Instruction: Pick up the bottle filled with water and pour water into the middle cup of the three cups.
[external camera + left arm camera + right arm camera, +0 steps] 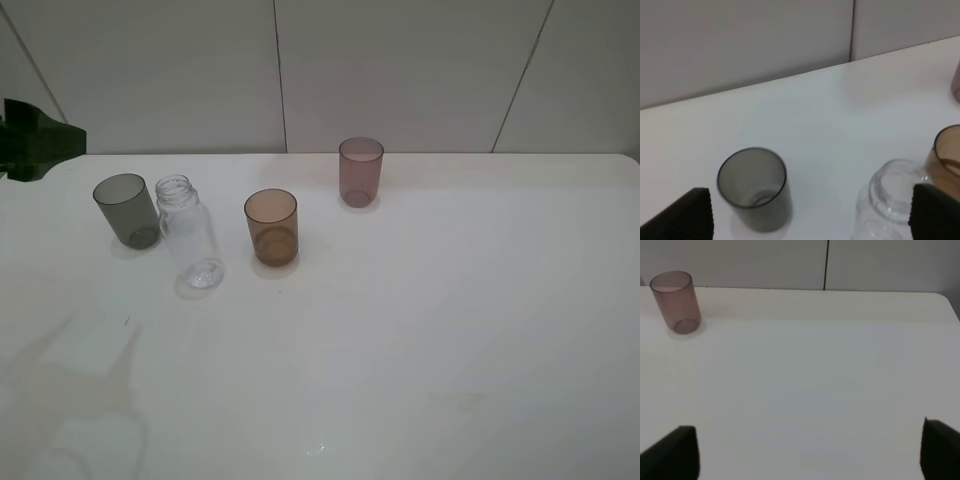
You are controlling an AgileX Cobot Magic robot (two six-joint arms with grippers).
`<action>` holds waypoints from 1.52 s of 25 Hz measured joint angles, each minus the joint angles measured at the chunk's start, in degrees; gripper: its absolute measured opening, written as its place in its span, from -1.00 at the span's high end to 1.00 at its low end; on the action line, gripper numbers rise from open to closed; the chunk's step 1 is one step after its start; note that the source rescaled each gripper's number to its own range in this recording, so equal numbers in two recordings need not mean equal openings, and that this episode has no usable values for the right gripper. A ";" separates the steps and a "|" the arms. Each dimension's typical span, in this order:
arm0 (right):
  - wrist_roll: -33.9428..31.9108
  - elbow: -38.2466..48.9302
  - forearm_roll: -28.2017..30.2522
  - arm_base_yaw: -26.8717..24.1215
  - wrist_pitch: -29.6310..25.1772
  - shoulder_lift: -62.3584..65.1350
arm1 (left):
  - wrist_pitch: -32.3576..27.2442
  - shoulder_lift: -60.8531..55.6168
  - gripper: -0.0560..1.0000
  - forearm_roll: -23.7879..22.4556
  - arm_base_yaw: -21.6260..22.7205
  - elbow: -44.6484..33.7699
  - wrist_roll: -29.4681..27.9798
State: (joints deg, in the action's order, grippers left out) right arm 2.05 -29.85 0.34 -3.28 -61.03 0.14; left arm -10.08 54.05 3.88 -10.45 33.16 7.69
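The bottle (190, 233) stands upright on the worktop (420, 330) between the grey cup (127, 209) and the middle cup (271, 227), just ahead of the nearer left arm's empty jaws, spread wide; the right jaws also stand apart, empty.

**Dark, ribbed fingers and little else of the robot on show**

The left end effector (812, 215) shows two black fingers (687, 217) with fine ridges across their inner faces. The right end effector (810, 452) shows two plain matt-black finger ends, edges blurred. In the high view, a dark green-black angular arm part (35, 140) juts in at far left.
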 joint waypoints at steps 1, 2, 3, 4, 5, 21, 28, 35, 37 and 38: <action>0.00 0.00 0.00 0.00 0.00 0.00 | -3.11 -2.52 -1.00 0.05 1.30 0.00 0.05; 0.00 0.00 0.00 0.00 0.00 0.00 | -5.96 -5.64 -1.00 0.21 2.30 0.00 0.05; 0.00 0.00 0.00 0.00 0.00 0.00 | -8.14 -8.90 -1.00 0.45 3.51 0.00 0.05; 0.00 0.00 0.00 0.00 0.00 0.00 | -10.55 -11.67 -1.00 0.61 4.73 0.00 -0.19; 0.00 0.00 0.00 0.00 0.00 0.00 | -12.84 -14.99 -1.00 0.60 5.98 0.00 -0.57; 0.00 0.00 0.00 0.00 0.00 0.00 | -48.37 -40.36 -1.00 0.39 11.88 0.00 -2.12; 0.00 0.00 0.00 0.00 0.00 0.00 | -54.13 -43.33 -1.00 0.39 11.88 -0.79 -2.12; 0.00 0.00 0.00 0.00 0.00 0.00 | -51.34 -49.61 -1.00 0.25 11.88 -3.90 -2.07; 0.00 0.00 0.00 0.00 0.00 0.00 | -51.20 -50.85 -1.00 0.25 11.88 -3.98 -2.07; 0.00 0.00 0.00 0.00 0.00 0.00 | -50.98 -51.39 -1.00 0.25 11.88 -3.98 -2.07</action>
State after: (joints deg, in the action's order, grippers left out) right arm 2.05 -29.85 0.34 -3.28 -61.03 0.14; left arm -61.06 2.67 4.12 1.42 29.17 5.62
